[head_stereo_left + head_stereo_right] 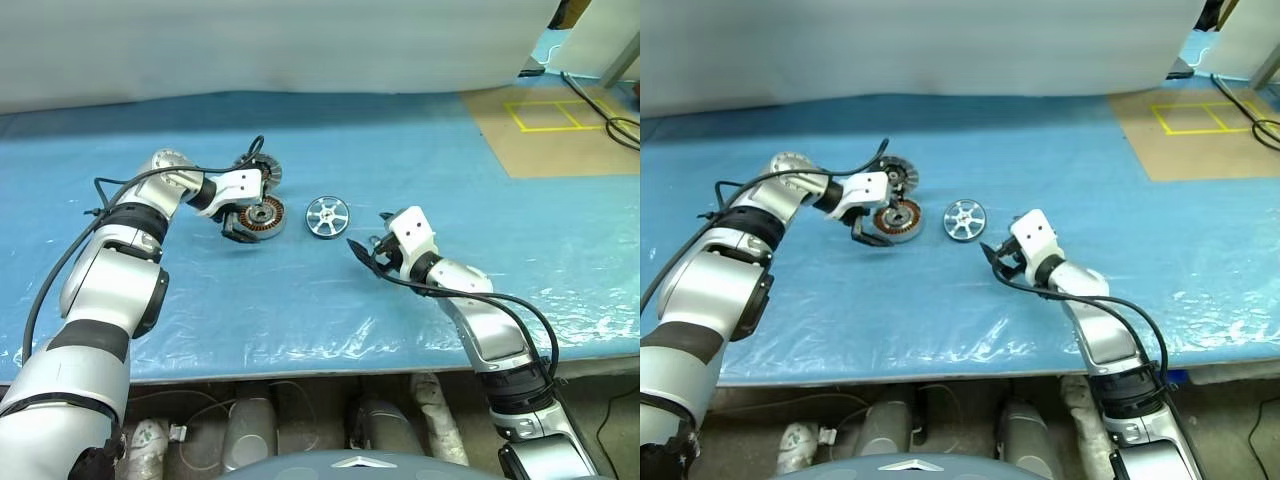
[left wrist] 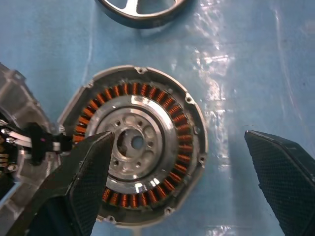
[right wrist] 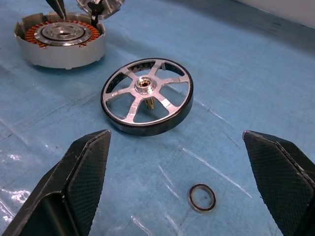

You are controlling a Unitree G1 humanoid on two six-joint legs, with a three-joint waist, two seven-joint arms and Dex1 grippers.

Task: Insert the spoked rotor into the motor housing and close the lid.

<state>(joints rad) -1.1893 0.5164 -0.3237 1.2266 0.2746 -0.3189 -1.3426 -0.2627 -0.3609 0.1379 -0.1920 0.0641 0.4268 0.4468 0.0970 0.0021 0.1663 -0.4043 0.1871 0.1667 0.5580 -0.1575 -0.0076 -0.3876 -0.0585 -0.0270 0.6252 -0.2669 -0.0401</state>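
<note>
Overhead, the left gripper (image 2: 182, 182) hangs wide open and empty above the motor housing (image 2: 138, 147), one black finger over its copper coils. Just behind that gripper, the lid (image 1: 268, 172) stands tilted on the blue desk (image 1: 420, 150). Nearby, the right gripper (image 3: 187, 187) is also wide open and empty, aimed at the spoked rotor (image 3: 146, 96) lying flat just ahead, a small ring (image 3: 202, 197) between its fingers.
</note>
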